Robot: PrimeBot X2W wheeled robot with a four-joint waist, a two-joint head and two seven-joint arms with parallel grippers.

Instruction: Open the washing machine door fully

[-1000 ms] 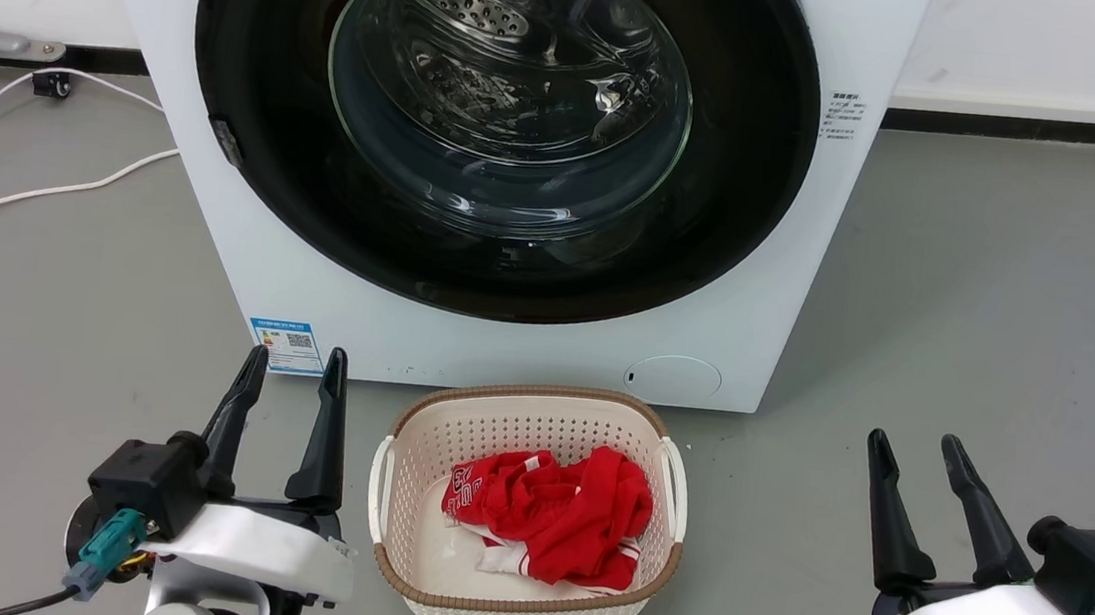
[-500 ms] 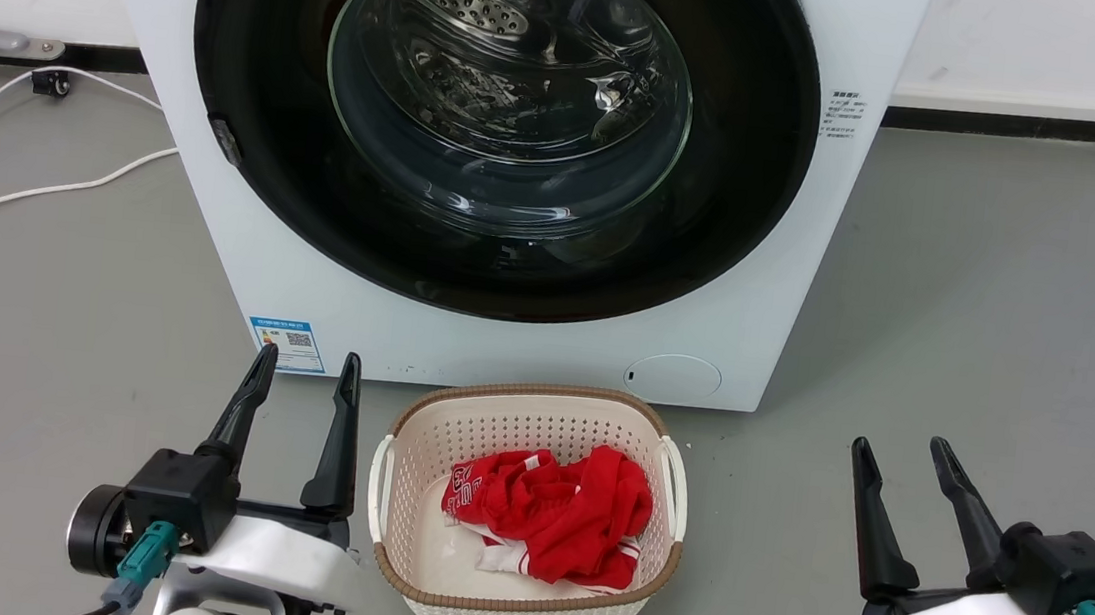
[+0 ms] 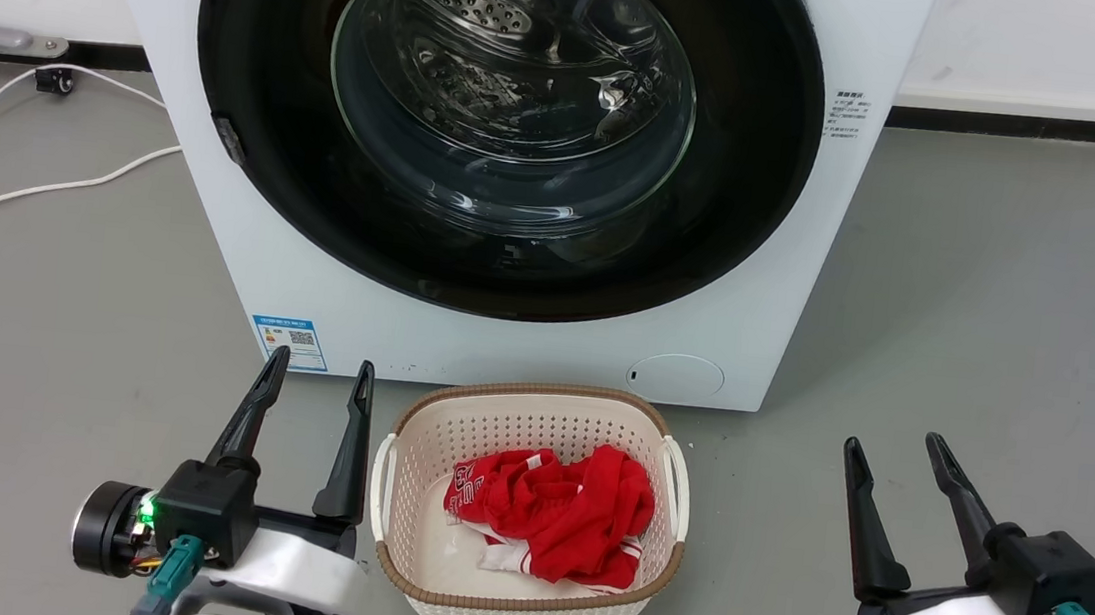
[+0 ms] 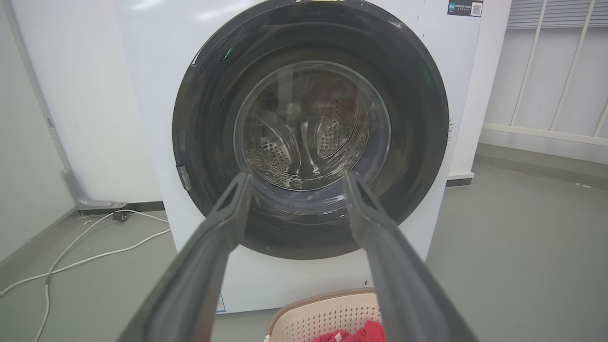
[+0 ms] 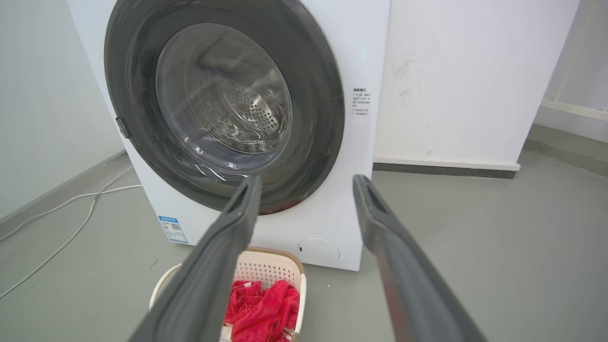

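Approach step, nothing grasped yet. Closed washing machine door [image 3: 511, 113] flush on the front of the washing machine [image 3: 503, 349], well ahead of both pincers. Left pincer [image 3: 322, 360] and right pincer [image 3: 892, 441] spread open, empty, well above the floor. Next, probably: reach for the small grey tab [image 3: 227, 138] at the door's left edge, then pull outward. In the cream basket [image 3: 539, 397] just before the machine: crumpled red clothes [image 3: 558, 510].

Bright even light; soft shadows; near fingers [image 4: 209, 266] blurred
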